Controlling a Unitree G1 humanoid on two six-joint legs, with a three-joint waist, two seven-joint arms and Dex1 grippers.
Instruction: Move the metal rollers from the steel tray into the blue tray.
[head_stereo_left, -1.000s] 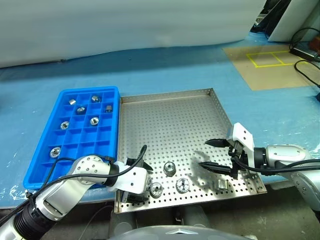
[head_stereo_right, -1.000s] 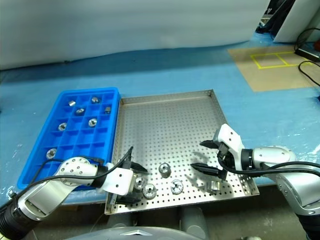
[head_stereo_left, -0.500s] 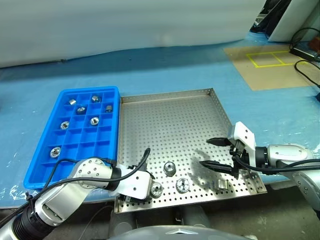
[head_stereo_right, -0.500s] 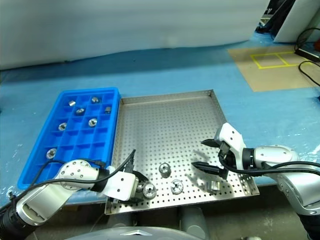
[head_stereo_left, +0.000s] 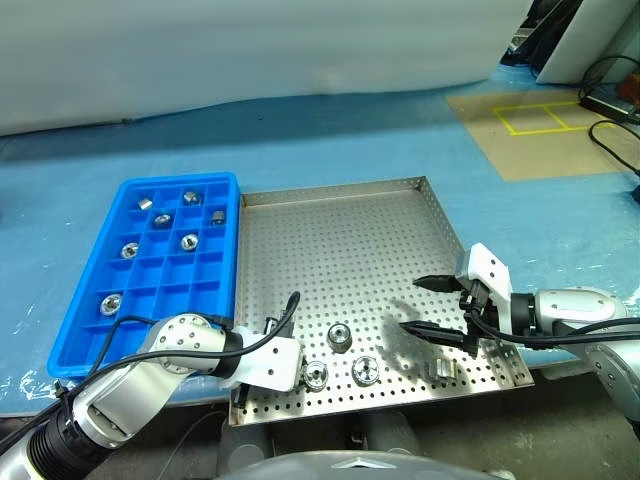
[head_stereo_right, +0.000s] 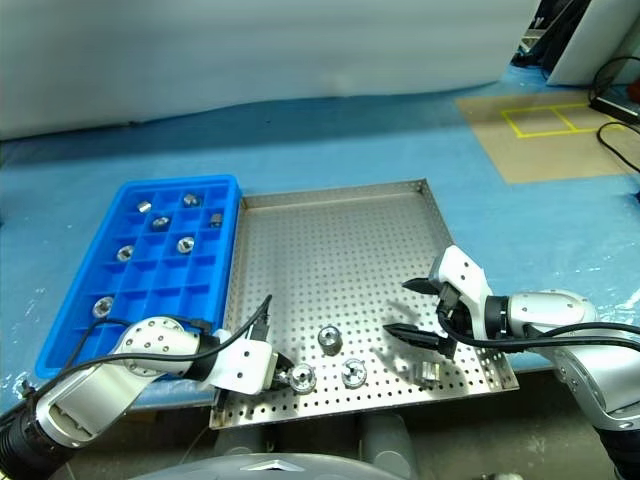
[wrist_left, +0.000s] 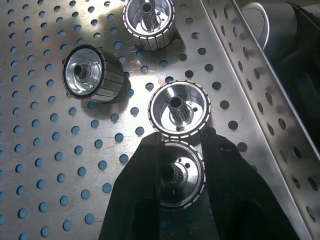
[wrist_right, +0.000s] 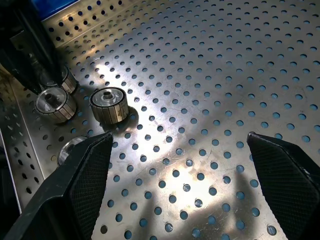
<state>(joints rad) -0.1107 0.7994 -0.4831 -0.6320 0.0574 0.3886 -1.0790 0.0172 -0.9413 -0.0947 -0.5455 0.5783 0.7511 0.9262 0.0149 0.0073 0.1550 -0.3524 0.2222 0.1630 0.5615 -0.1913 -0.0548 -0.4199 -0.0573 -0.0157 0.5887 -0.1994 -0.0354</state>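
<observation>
Left gripper (wrist_left: 181, 192) clenched on roller (wrist_left: 179, 175), lower left of steel tray (head_stereo_left: 340, 240). Right gripper (head_stereo_left: 422, 305) spread wide, empty, lower right. Four loose rollers (head_stereo_left: 340, 336) near bottom edge. Blue tray (head_stereo_left: 90, 300) at left, seven rollers inside.

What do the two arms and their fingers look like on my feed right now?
Both arms are rounded silver-grey segments with black joints and black cables along them. The left gripper sits on a white block-shaped housing with a looping black cable. The right gripper has a white angular housing and two slim, pointed black fingers with a fine mesh-like texture on the inner faces.
</observation>
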